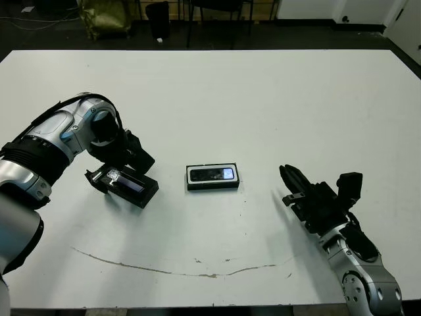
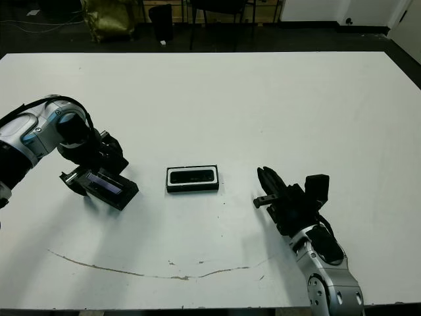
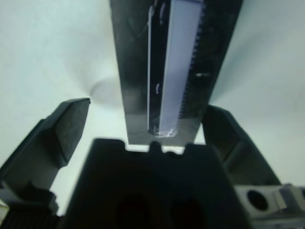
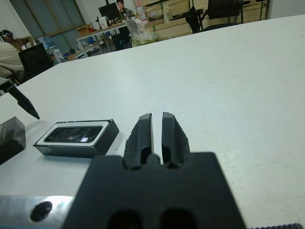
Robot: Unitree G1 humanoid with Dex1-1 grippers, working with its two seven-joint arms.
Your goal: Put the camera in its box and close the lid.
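The box [image 1: 212,186], black-walled with a white lining, lies flat at the table's middle. The camera [image 1: 212,174] rests inside it, its pale bluish screen facing up. To the left of the box, the lid [image 1: 126,184] sits tilted on the table with its glossy window showing. My left gripper [image 1: 118,172] is open around the lid; in the left wrist view one finger [image 3: 66,129] stands clear of it and the other finger [image 3: 224,138] is against its edge. My right gripper [image 1: 289,176] is shut and holds nothing, low over the table to the right of the box.
A thin brown scratch line [image 1: 164,270] runs across the table near its front edge. Chairs and a bag [image 1: 105,16] stand beyond the far edge. Past the table, the right wrist view shows a person [image 4: 9,47] and desks.
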